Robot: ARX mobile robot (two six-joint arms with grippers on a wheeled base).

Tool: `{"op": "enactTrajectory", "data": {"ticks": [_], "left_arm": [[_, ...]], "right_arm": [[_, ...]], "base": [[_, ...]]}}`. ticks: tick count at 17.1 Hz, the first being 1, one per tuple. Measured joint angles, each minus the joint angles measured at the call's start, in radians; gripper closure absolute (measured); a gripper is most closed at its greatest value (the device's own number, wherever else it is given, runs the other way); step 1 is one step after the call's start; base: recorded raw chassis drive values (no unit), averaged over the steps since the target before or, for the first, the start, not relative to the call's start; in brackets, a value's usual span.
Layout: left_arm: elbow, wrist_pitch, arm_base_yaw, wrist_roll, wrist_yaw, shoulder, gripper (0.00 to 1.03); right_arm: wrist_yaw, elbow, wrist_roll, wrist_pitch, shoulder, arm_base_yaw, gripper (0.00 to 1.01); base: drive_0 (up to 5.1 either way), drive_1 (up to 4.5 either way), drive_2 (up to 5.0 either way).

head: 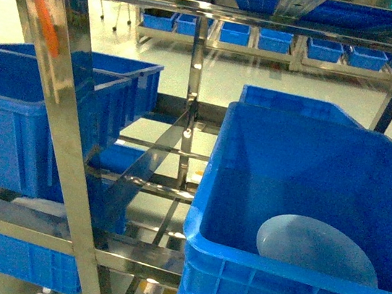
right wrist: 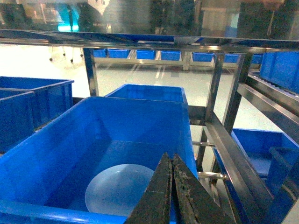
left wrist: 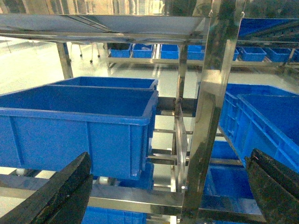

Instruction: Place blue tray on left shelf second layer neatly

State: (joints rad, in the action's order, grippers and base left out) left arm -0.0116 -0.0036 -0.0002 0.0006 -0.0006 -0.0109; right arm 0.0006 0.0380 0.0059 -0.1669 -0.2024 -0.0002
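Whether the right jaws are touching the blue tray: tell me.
Apart. The right wrist view shows the right gripper, shut and empty, hovering above the crate, with the blue tray flat on its floor.

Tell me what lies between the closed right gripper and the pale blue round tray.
In the right wrist view, only the near rim of the deep blue plastic crate lies between the right gripper and the pale blue round tray.

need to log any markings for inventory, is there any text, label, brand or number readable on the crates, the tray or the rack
None can be read.
blue tray: plain, no marking.
big blue crate holding it: no label visible.
left shelf: only an orange smear on the upright, no letters.
far crates: too small to tell.
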Motion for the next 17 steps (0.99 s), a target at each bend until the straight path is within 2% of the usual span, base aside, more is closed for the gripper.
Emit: {"op": "enactTrajectory", "data": {"ticks": [2,6,7,10,14,15,17], "left_arm": [[0.000,0.000,0.000,0.000,0.000,0.000,0.05],[0.000,0.000,0.000,0.000,0.000,0.000,0.05],[0.000,0.001,0.000,0.000,0.000,0.000,0.05],[0.000,-0.001,0.000,0.000,-0.002,0.000,0.05],[0.000,0.000,0.000,0.000,0.000,0.000,0.05],[0.000,0.000,0.000,0.000,0.000,0.000,0.05],[0.000,0.000,0.000,0.000,0.000,0.000,0.05]], "right_arm": [[0.000,-0.024,0.000,-0.026,0.016,0.000,0.99],[0.000,-0.025,0.000,0.013,0.039,0.000,0.99],[0.000,-0.022,0.000,0.079,0.085,0.000,0.99],[0.000,-0.025,0.000,0.178,0.186,0.000,0.99],[0.000,-0.025,-0.001,0.172,0.197,0.000,0.99],[0.000,-0.025,-0.001,0.173,0.197,0.000,0.92],[0.000,-0.025,-0.001,0.171,0.197,0.000,0.70]], "base": [[0.0,0.00,0.0],[0.0,0.00,0.0],[0.0,0.00,0.0],[0.0,0.00,0.0],[0.0,0.00,0.0],[0.0,0.00,0.0],[0.0,0.00,0.0]]}}
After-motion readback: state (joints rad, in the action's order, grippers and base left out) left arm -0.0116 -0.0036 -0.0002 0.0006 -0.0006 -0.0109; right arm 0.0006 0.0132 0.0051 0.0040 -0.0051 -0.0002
